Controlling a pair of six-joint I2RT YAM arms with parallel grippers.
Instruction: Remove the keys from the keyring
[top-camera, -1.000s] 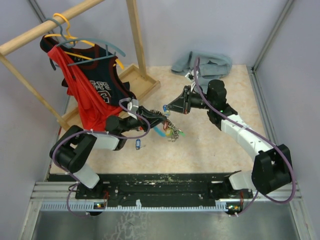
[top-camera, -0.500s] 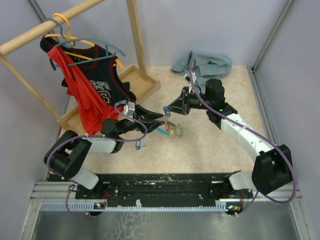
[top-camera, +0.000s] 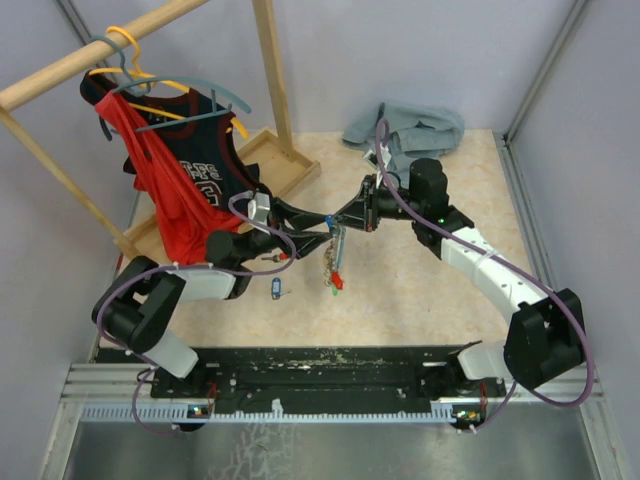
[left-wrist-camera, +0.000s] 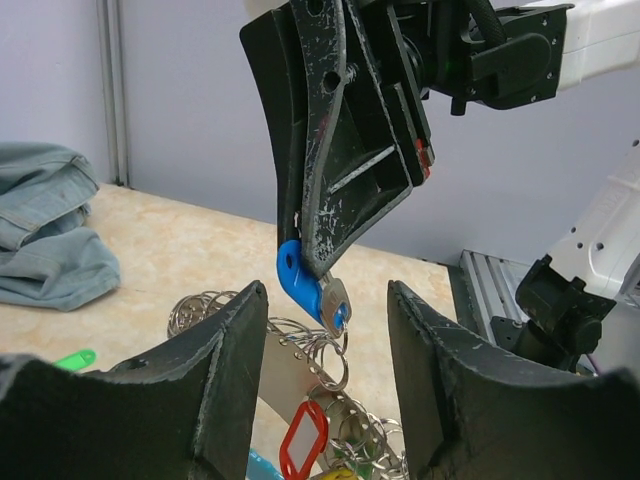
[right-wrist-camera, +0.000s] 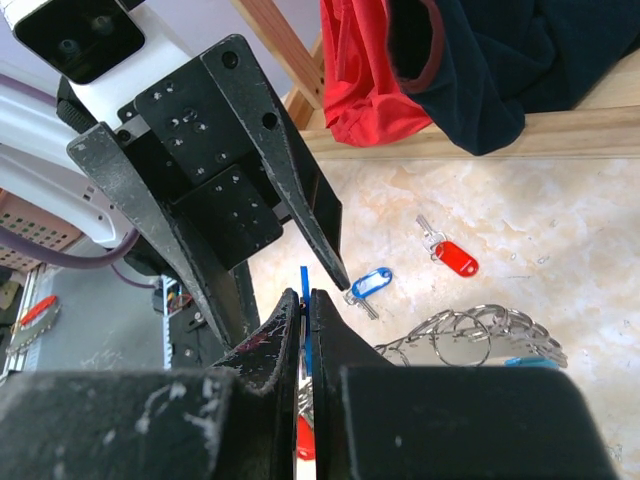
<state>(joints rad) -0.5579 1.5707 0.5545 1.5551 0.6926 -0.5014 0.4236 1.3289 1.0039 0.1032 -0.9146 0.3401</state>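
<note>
Blue tag (left-wrist-camera: 297, 278) is pinched in the right gripper (right-wrist-camera: 303, 298), keys (top-camera: 336, 265) and keyring (left-wrist-camera: 330, 365) dangling under it. Left gripper (left-wrist-camera: 327, 292) gapes round the tag (gap each side).

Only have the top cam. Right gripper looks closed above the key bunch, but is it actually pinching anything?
Observer: Yes. The left wrist cam shows the right gripper shut on a blue plastic tag, with the rings strung below it.
Operator: And the other one?
Observer: The left gripper is open, one finger on each side of the rings, closed on nothing.
Operator: Anything off the bunch?
Observer: The right wrist cam shows two lying loose on the table: a blue-tagged key and a red-tagged key.
</note>
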